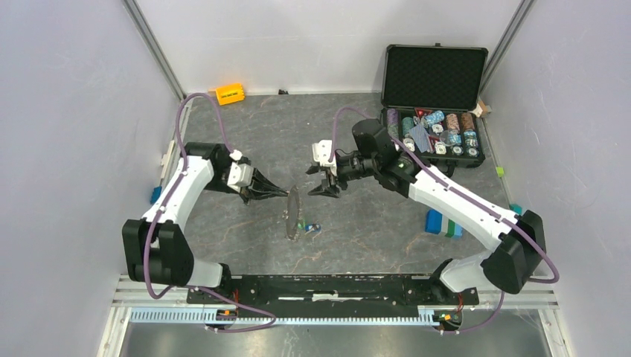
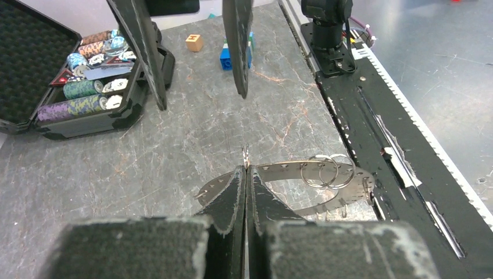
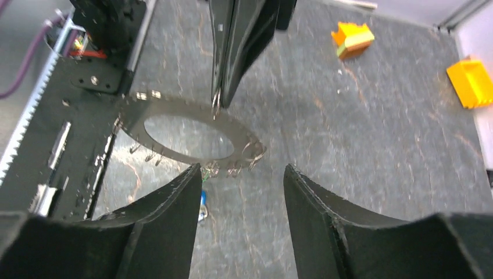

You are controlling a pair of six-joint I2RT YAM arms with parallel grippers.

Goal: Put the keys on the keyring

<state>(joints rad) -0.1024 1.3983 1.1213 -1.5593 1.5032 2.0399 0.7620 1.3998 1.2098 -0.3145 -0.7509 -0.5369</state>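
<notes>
The keyring (image 1: 292, 212) is a silver metal ring with a toothed rim, held upright on its edge above the table. My left gripper (image 1: 280, 193) is shut on its rim; in the left wrist view the closed fingertips (image 2: 246, 172) pinch the keyring (image 2: 290, 172), which carries two small split rings (image 2: 325, 171). The green and blue keys (image 1: 309, 227) lie by its lower edge. My right gripper (image 1: 321, 181) is open and empty, just right of the keyring. In the right wrist view the keyring (image 3: 174, 107) is ahead of the open fingers (image 3: 174, 209), with the blue key (image 3: 202, 204) below it.
An open black case (image 1: 435, 78) holding poker chips stands at the back right. An orange block (image 1: 230, 94) lies at the back wall. Blue and green blocks (image 1: 444, 223) lie right of centre. The black base rail (image 1: 327, 286) runs along the near edge.
</notes>
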